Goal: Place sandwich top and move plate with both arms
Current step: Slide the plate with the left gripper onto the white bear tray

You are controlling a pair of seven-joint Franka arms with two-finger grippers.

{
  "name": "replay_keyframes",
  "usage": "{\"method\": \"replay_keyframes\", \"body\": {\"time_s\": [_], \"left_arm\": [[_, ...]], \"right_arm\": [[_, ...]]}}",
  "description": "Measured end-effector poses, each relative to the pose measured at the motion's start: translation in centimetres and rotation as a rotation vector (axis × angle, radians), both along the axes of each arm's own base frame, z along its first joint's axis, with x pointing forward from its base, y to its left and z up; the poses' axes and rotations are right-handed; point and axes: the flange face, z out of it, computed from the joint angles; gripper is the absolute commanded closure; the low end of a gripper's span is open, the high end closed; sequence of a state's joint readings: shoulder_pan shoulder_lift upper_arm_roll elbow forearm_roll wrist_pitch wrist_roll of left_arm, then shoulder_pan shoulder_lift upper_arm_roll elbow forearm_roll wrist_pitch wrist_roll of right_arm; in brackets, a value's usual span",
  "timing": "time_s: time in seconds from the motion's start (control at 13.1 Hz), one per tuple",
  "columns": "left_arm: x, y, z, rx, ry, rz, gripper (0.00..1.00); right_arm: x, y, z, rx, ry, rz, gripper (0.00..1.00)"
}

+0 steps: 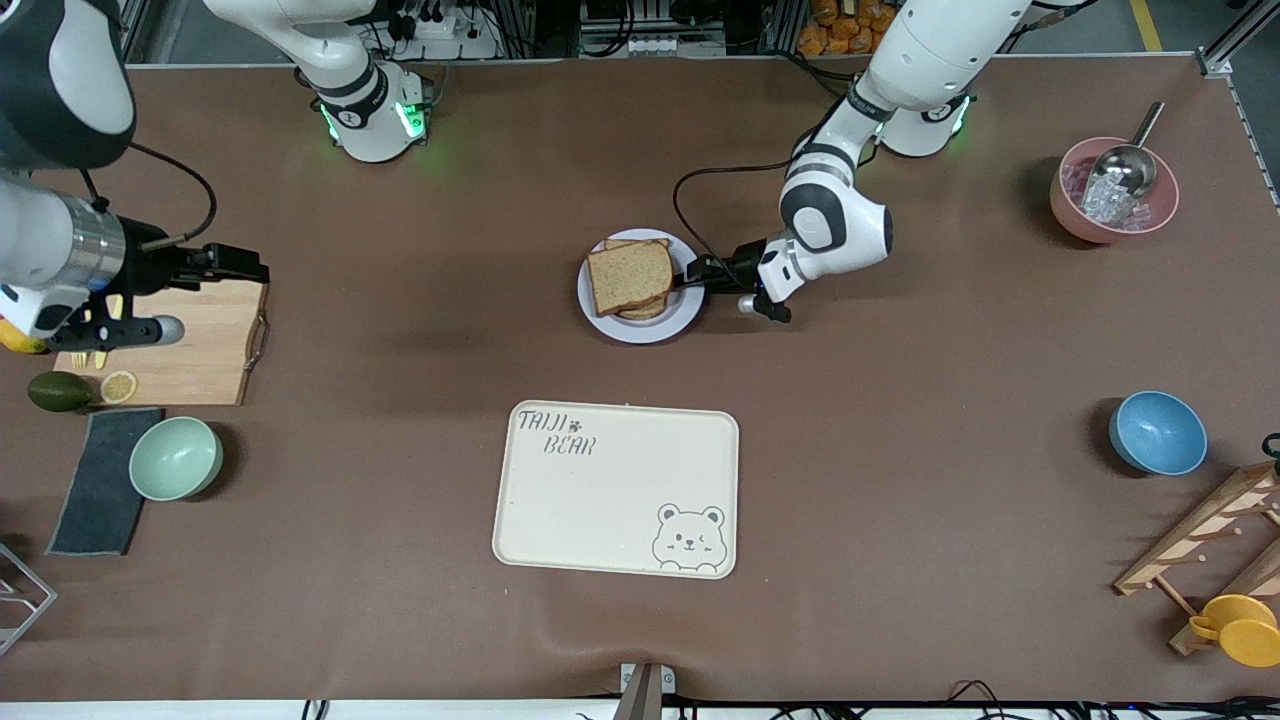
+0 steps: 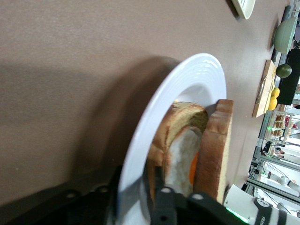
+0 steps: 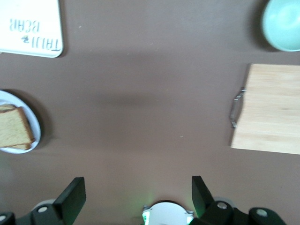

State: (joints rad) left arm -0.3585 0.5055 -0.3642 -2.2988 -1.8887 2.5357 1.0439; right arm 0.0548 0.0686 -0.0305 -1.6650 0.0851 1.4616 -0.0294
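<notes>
The sandwich top (image 1: 629, 277) lies on the egg slice (image 2: 183, 157) on the plate (image 1: 600, 310), mid-table, farther from the front camera than the bear tray (image 1: 616, 489). The left gripper (image 1: 692, 276) is closing its jaws on the plate rim. The right gripper (image 3: 136, 194), jaws open, hovers over the cutting board (image 1: 205, 350). A one-sided lift could tilt the plate and slide the loose top off.
</notes>
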Motion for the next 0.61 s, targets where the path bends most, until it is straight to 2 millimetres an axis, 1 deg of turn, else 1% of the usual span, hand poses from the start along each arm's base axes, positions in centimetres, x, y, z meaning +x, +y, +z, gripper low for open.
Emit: {"method": "replay_keyframes", "body": {"time_s": [0.15, 0.38, 0.61], "left_arm": [[-0.2, 0.0, -0.4, -0.008, -0.013, 0.013, 0.94], [-0.1, 0.0, -0.3, -0.009, -0.018, 0.021, 0.95], [0.7, 0.2, 0.0, -0.008, -0.023, 0.055, 0.95]], "right_arm": [[-0.9, 0.5, 2.2, -0.036, -0.042, 0.006, 0.0], [-2.0, 1.0, 4.8, -0.053, -0.09, 0.018, 0.0], [-2.2, 0.8, 5.5, -0.062, -0.105, 0.013, 0.0]]}}
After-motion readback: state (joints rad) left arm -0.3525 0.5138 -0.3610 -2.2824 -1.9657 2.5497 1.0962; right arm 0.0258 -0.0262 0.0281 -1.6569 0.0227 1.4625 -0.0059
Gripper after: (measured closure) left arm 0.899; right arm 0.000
